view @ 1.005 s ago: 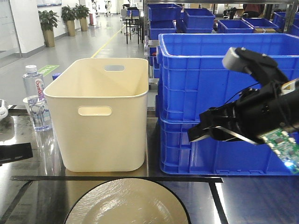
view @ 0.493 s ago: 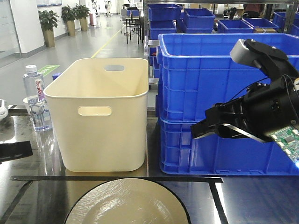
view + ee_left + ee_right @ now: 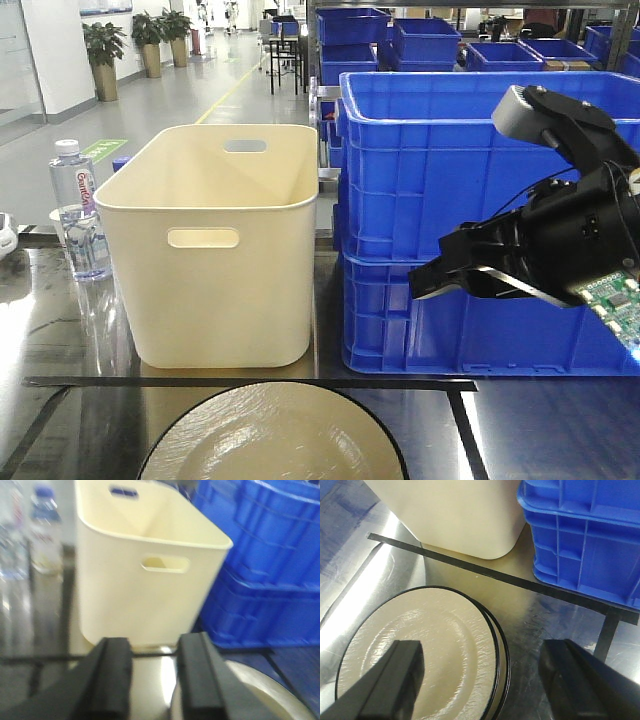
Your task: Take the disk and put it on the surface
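Observation:
The disk [image 3: 272, 435] is a cream plate with a black rim, lying at the near edge of the dark glossy surface [image 3: 540, 420]. In the right wrist view the disk [image 3: 420, 650] sits on a second one like it, on the surface [image 3: 545, 620]. My right gripper [image 3: 482, 652] is open wide above the stack's right rim, holding nothing. In the front view the right gripper [image 3: 425, 282] hangs in front of the blue crates. My left gripper [image 3: 156, 645] is open and empty, with the disk [image 3: 260, 690] low to its right; this view is blurred.
A tall cream bin [image 3: 215, 240] stands behind the disk. Stacked blue crates [image 3: 400, 200] stand to its right. A water bottle [image 3: 75, 210] is at the far left. Black strip lines [image 3: 250, 382] cross the tabletop.
My right arm shifted a little to the right and up a second ago, then stayed put. The dark shape at the front view's left edge has gone from sight.

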You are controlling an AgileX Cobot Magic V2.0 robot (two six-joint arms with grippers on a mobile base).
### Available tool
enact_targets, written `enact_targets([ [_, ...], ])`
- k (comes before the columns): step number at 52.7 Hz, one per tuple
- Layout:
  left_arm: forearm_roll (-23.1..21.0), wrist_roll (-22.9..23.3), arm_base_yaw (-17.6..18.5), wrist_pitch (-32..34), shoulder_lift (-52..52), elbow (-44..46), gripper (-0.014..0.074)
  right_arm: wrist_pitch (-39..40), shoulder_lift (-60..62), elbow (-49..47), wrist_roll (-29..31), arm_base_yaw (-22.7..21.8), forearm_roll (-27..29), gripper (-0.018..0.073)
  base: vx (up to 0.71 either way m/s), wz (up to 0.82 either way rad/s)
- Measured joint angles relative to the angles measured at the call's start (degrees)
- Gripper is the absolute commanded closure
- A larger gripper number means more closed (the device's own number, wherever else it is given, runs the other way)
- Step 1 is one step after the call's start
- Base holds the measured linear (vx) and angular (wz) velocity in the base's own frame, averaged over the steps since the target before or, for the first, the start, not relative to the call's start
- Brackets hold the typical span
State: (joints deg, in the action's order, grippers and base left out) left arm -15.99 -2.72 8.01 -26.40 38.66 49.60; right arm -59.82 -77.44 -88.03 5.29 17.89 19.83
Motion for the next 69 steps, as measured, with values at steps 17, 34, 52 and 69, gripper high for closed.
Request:
enact_targets([
  [17, 15.6, 0.1, -2.1, 20.6, -24.8, -31.6, 0.0605, 0.0, 0.0, 0.0, 0.0, 0.0, 0.0, 0.0019, 0.00, 0.00],
  [34, 16.4, 0.2, -9.7, 22.0, -39.0, -50.9, 0.0605, -0.1, 0.0, 0.0, 0.0, 0.0, 0.1, 0.0019, 0.00, 0.00],
  [52, 16.4, 0.5, -9.7, 20.3, -39.3, -51.3, 0.0605, -0.5, -0.1, 0.0, 0.0, 0.0, 0.1, 0.0019, 0.00, 0.00],
  [69, 16.4, 0.5, -9.7, 20.1, -39.3, -51.3, 0.0605, -0.5, -0.1, 0.0, 0.0, 0.0, 0.1, 0.0019, 0.00, 0.00],
])
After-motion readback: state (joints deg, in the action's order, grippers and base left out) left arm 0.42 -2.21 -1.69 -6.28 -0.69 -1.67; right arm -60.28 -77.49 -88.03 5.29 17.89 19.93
